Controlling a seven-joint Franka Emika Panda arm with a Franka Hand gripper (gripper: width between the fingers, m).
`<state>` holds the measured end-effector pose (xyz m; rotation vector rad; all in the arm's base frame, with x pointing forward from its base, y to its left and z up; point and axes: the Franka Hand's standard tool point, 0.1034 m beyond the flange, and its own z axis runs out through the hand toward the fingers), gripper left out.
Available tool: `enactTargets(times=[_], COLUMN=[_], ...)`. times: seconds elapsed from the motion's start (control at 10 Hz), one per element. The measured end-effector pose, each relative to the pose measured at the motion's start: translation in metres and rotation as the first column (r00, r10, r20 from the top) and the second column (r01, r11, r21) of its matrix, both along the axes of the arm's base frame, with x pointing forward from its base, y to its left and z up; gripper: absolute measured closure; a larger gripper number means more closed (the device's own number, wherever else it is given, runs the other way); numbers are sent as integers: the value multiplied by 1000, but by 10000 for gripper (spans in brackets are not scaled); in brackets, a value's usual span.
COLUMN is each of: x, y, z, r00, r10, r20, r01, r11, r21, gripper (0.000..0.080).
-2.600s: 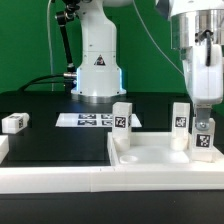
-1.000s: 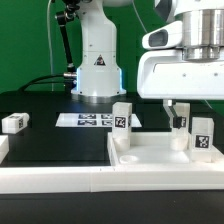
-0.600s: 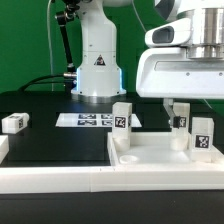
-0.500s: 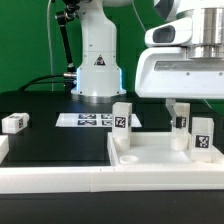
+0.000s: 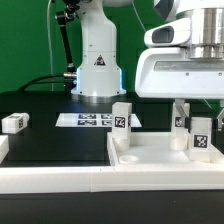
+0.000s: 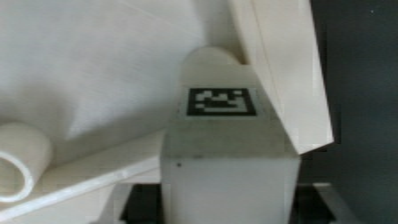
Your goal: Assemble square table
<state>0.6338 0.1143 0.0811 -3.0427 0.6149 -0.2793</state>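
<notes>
The white square tabletop (image 5: 150,155) lies at the exterior view's right, with three tagged white legs standing on it: one at its left (image 5: 121,117), one at the back (image 5: 181,121) and one at the right (image 5: 201,137). A fourth leg (image 5: 12,122) lies loose on the black table at the far left. My gripper (image 5: 198,118) hangs over the right leg with a finger on each side, closed on it. In the wrist view this leg (image 6: 226,130) fills the middle between the dark fingers (image 6: 139,205), above the tabletop (image 6: 89,80).
The marker board (image 5: 88,120) lies in front of the robot base (image 5: 97,60). A long white border rail (image 5: 60,180) runs along the front edge. A round white socket (image 6: 15,175) shows on the tabletop beside the leg.
The hand has turned a quarter turn about the right leg since the oldest frame. In the last half second the fingers have drawn in toward the leg. The right leg has shifted slightly left; the other legs and tabletop have not moved.
</notes>
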Motion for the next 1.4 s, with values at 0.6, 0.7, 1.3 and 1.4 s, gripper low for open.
enactTargets(times=[0.6,0.7,1.3,1.4], x=[-4,-5,-8,-9], y=[-4,-4,-4,-4], z=[-1,-1,-1,-1], r00=[870,803,416,358], r10=[-492,-595,-898,-920], r20=[-30,-45,-146,-162], r01=[492,595,906,930], r11=[864,794,395,335], r21=[108,123,151,153], gripper=[509,509,508,508])
